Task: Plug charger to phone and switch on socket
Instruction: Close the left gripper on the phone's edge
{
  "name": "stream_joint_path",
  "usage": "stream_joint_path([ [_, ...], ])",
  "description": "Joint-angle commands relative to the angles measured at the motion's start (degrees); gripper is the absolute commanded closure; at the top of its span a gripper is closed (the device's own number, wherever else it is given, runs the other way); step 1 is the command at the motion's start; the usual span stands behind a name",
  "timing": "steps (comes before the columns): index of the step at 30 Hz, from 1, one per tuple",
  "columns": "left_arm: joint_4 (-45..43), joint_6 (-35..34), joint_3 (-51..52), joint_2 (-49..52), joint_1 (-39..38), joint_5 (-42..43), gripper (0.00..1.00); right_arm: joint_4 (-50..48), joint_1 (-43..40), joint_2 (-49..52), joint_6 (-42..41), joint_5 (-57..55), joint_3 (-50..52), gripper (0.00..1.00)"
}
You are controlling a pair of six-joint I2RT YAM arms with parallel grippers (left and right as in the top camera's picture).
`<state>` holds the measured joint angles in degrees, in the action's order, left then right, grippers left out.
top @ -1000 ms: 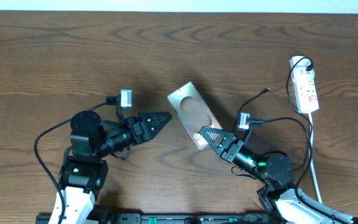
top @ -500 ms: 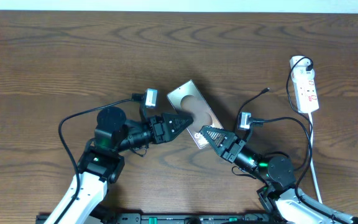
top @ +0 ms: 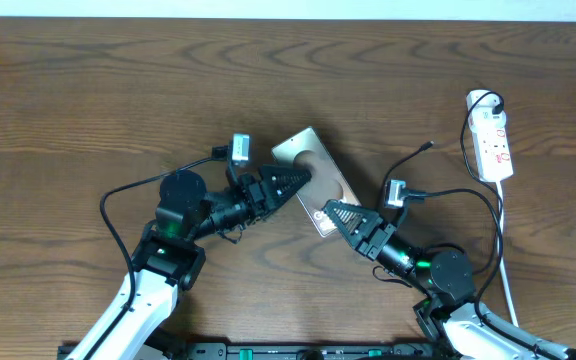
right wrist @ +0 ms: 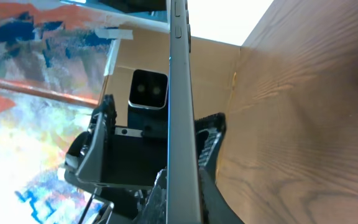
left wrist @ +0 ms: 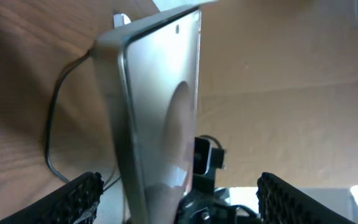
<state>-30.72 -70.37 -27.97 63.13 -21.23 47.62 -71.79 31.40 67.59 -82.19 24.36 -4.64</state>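
Phone (top: 298, 155) is held above the middle of the wooden table (top: 118, 90), its long axis running on a slant from upper left to lower right in the overhead view; it is held on edge, well clear of the wood. The left gripper (top: 298, 180) comes in from the phone's left side with its jaws spread wide, one on each side of the slab in its wrist view, neither plainly touching it. The right gripper (top: 330, 212) is pressed together on the phone's lower-right end, pinching the thin slab edge-on. The socket (top: 493, 145) lies well apart to the phone's right, by the table edge. The charger (top: 413, 155) trails between phone and socket, and its connector tip (top: 429, 146) rests to the phone's right, beyond the right gripper. The right arm is the nearer to that tip but occupied; the free left gripper is on the phone's far side, so the pickup probably needs a change of grip.
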Motion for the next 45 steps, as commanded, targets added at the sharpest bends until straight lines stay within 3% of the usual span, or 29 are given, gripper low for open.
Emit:
stream_joint_path([
  [1, -0.8, -5.0, -0.4, 0.1, -1.3, -4.1, 0.19, 0.4, -0.2, 0.5, 1.2, -2.4, -0.9, 0.99],
  [10, -4.5, -5.4, -0.4, 0.1, -5.7, -8.5, 0.2, 0.5, 1.0, 1.0, 0.8, -4.0, -1.0, 0.99],
  [11, -4.5, -5.4, -0.4, 0.1, -5.7, -8.5, 0.27, 0.4, 1.0, 1.0, 0.8, -4.3, -1.1, 0.99],
  [13, -4.5, -5.4, -0.4, 0.1, -5.7, -8.5, 0.32, 0.4, 1.0, 1.0, 0.2, -4.3, -1.3, 0.99],
  [29, -4.5, -4.7, -0.4, 0.1, -5.7, -8.9, 0.34, 0.7, 6.1, 1.0, 0.0, -4.3, -4.1, 0.99],
  [34, -4.5, -4.5, -0.4, 0.1, -5.7, -8.9, 0.45, 0.9, 6.1, 1.0, 0.0, -4.3, -4.1, 0.99],
  [45, -4.5, -4.5, -0.4, 0.1, -5.7, -11.3, 0.58, 0.9, 6.1, 1.0, -4.0, -7.0, -4.1, 0.99],
])
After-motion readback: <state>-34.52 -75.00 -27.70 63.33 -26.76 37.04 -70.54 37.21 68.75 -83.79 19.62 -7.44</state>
